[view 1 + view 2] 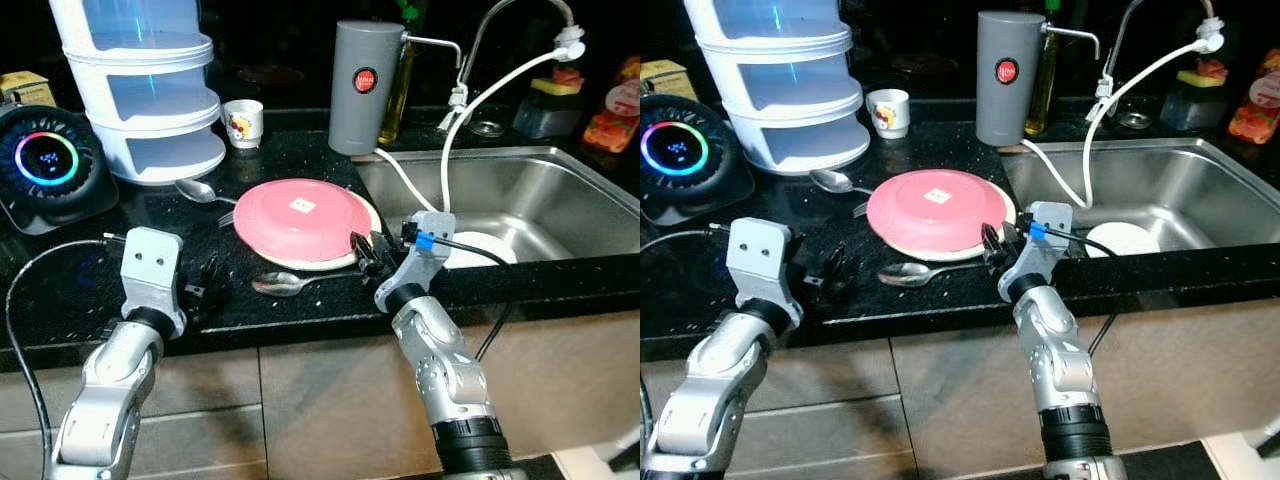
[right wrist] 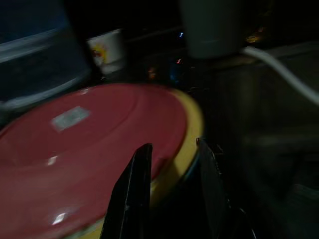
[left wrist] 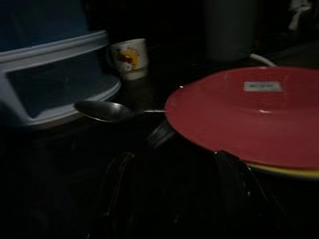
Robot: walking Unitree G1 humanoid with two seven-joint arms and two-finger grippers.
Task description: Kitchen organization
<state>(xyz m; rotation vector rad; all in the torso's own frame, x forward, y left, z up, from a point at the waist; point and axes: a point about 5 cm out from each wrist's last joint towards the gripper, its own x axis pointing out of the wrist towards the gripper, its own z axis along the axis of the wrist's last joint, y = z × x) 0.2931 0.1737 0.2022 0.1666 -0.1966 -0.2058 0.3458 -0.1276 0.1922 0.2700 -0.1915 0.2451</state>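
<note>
A pink plate point(image 1: 300, 217) lies upside down on a cream-yellow plate point(image 1: 372, 215) on the black counter. My right gripper point(image 1: 365, 252) is at their front right edge. In the right wrist view it point(image 2: 172, 184) is open, with the yellow rim point(image 2: 182, 149) passing between its two fingers. My left gripper point(image 1: 205, 285) hovers low over the counter to the front left of the plates, open and holding nothing. A spoon point(image 1: 285, 284) lies in front of the plates. A second spoon point(image 1: 200, 190) and a fork point(image 1: 226, 215) lie at their back left.
Stacked white containers point(image 1: 150, 90), a small printed cup point(image 1: 243, 122) and a grey cylinder point(image 1: 365, 85) stand at the back. A speaker with a glowing ring point(image 1: 50, 165) sits far left. The steel sink point(image 1: 560, 185) on the right holds a white plate point(image 1: 485, 248); a white hose point(image 1: 455, 140) hangs into it.
</note>
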